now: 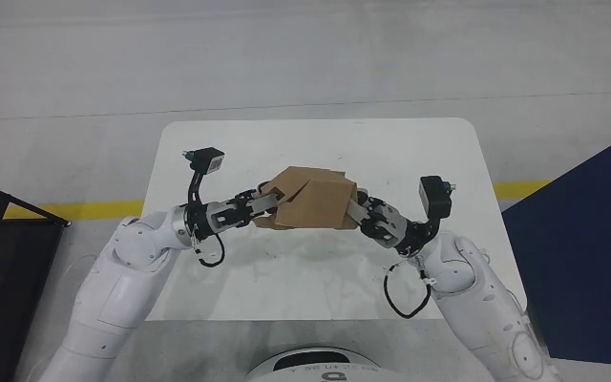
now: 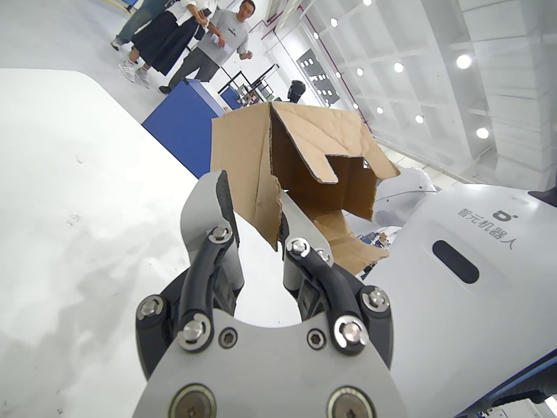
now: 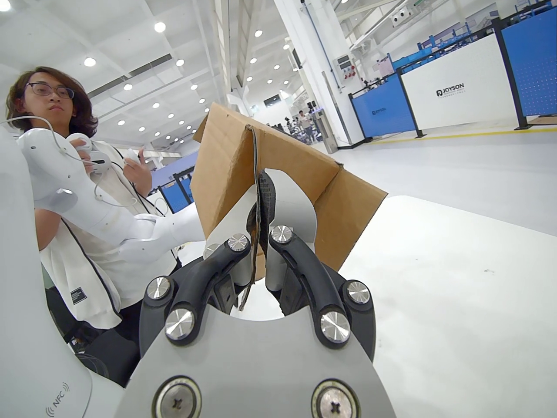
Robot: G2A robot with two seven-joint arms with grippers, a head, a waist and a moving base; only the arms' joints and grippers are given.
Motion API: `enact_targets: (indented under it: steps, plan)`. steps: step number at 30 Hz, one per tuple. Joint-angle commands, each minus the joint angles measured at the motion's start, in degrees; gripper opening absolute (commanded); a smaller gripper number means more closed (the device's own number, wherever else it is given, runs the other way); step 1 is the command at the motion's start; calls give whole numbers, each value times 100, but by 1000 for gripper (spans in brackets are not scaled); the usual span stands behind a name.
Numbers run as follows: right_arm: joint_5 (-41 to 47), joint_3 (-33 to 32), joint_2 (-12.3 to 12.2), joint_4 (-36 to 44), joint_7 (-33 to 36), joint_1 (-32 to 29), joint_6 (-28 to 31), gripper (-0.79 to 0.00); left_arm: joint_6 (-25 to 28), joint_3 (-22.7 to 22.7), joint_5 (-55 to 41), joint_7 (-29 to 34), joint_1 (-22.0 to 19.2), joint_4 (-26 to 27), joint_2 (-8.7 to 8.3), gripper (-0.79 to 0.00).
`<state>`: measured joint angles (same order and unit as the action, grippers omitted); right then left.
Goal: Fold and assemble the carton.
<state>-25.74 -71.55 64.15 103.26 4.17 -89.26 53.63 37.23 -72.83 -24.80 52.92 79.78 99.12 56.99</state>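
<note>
A brown cardboard carton (image 1: 310, 199), partly folded with loose flaps, hangs over the middle of the white table (image 1: 315, 286) between my two arms. My left gripper (image 1: 270, 201) is at its left side; in the left wrist view the left gripper (image 2: 252, 202) is open, a flap of the carton (image 2: 304, 150) lying between the spread fingers. My right gripper (image 1: 356, 212) is at the carton's right side. There the right gripper (image 3: 261, 184) is shut on a doubled edge of the carton (image 3: 283, 167).
The table has rounded corners and bare surface (image 1: 401, 153) all around the carton. A blue partition (image 1: 573, 258) stands past its right edge, and a dark frame (image 1: 19, 239) stands past the left. A yellow floor line (image 1: 86, 208) runs behind.
</note>
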Motion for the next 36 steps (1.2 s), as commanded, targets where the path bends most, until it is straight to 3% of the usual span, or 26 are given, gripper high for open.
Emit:
enact_targets:
  steps: [1, 6, 14, 20, 29, 32, 36]
  plan:
    - [36, 23, 1, 7, 28, 12, 12, -785, 27, 30, -23, 35, -27, -75, 5, -394]
    - [150, 84, 3, 23, 89, 28, 38, -785, 146, 47, -161, 27, -67, -230, 19, -169]
    - [294, 141, 2, 76, 175, 39, 44, -785, 167, 92, -152, -86, -155, -580, 46, -185]
    - [325, 174, 3, 117, 215, 33, 55, -785, 122, 86, -170, -88, -179, -543, 52, -243]
    - [369, 220, 3, 165, 252, 12, 114, -785, 65, 183, -100, -67, -175, -491, 72, -268]
    - [374, 180, -4, 178, 253, -16, 141, -785, 93, 78, -36, -112, -167, -507, 60, -240]
    - [380, 117, -17, 185, 262, -71, 162, -785, 123, -157, 37, -153, -97, -466, 26, -111]
